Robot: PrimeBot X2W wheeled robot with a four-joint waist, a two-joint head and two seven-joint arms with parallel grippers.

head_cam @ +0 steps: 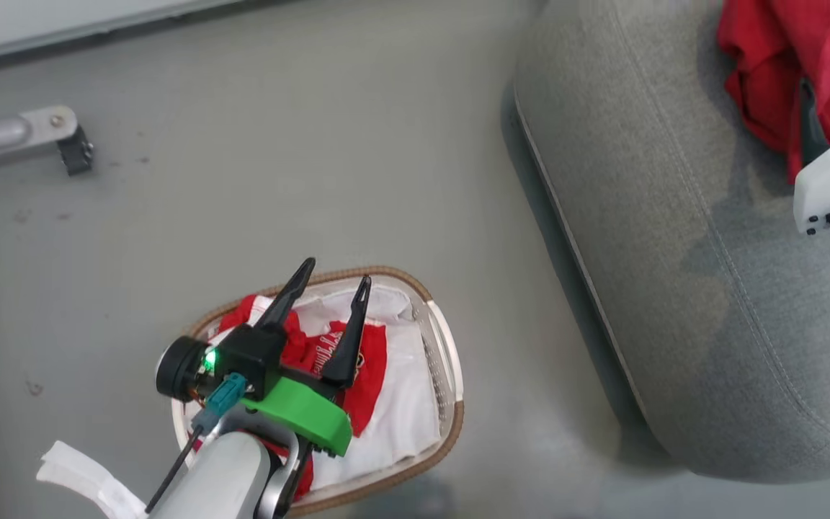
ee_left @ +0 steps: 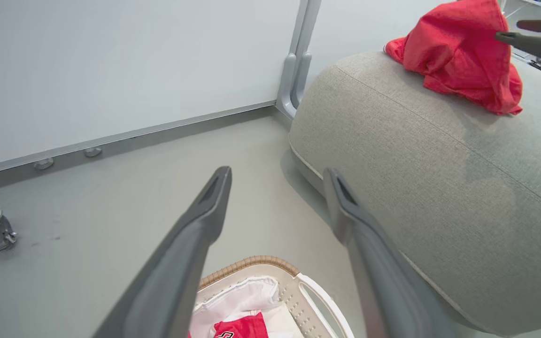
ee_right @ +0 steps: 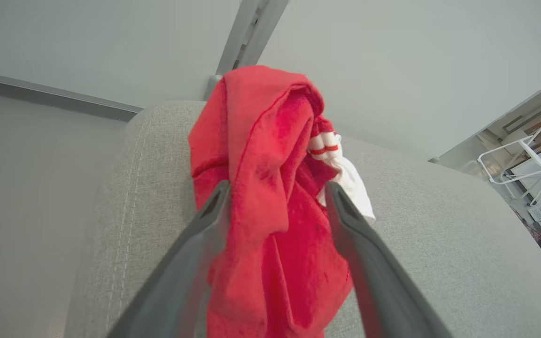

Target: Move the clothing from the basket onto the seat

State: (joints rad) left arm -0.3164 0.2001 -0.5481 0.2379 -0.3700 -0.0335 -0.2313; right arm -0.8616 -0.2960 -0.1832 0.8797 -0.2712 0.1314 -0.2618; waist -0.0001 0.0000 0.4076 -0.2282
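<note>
**A:** Right hand (ee_right: 277,185) is up on the big grey fabric couch seat (head_cam: 674,238) with its fingers spread wide. The crumpled red garment with the white-striped cuff (ee_right: 261,141) is heaped between them, resting on the cushion. It doesn't look pinched to me.

**B:** Agreed, that's one piece down on the seat. And on the floor off the seat's rounded corner, there's the oval white perforated basket with the brown woven rim (head_cam: 451,425).

**A:** The red-and-white lettered jersey (head_cam: 375,367) lies inside it, on the white fabric liner (head_cam: 390,297). Left hand (head_cam: 337,270) hangs above, fingers wide apart, nothing held.

**B:** How will that jersey handle?

**A:** Light, limp and a bit slick, I'd say. It'll sag and trail, so take a bunched fold in the red middle, deep enough to hold. Steer clear of the liner, or that comes up too.

**B:** And lift high, so the hem clears the rim on the way to the seat.
</note>
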